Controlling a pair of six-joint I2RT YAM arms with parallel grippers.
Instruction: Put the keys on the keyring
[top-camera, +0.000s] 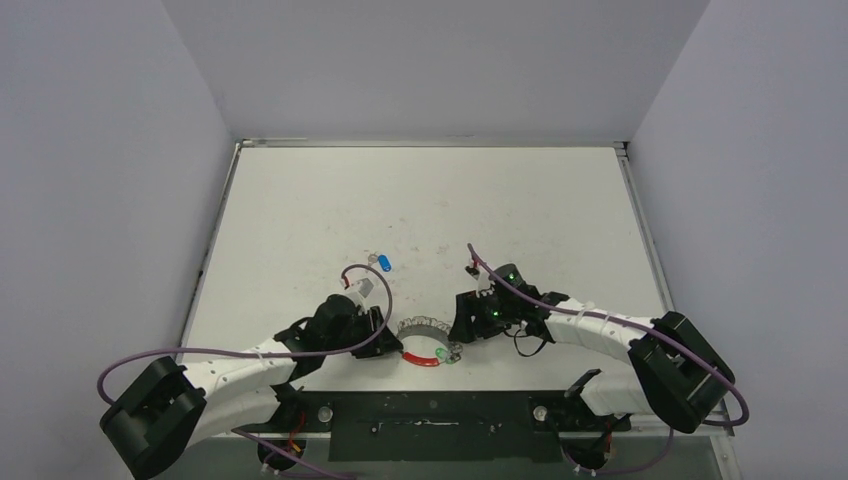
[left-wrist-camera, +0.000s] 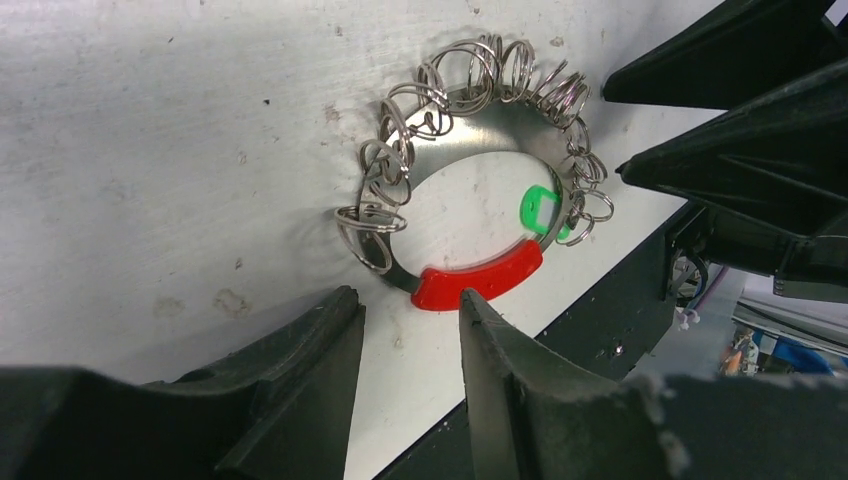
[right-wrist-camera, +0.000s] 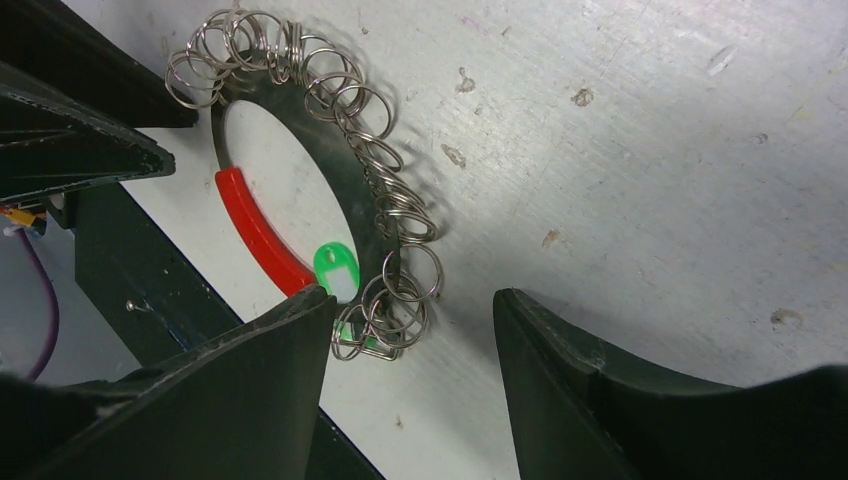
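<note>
We read no text, brand, number or sign in any of the three views. The green key (right-wrist-camera: 336, 270) carries a white insert in its head; no writing is legible on it. The marks on the table (right-wrist-camera: 650, 150) are stains and scuffs, not characters.

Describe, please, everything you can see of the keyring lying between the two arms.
The keyring is a flat, silvery metal band bent into a loop, with many small wire rings strung along most of its arc and a glossy red sleeve covering one stretch. It lies flat on the white table near the front edge. A green key head sits against the band beside the sleeve. The left pincer and right pincer stand open close by, gripping nothing.
</note>
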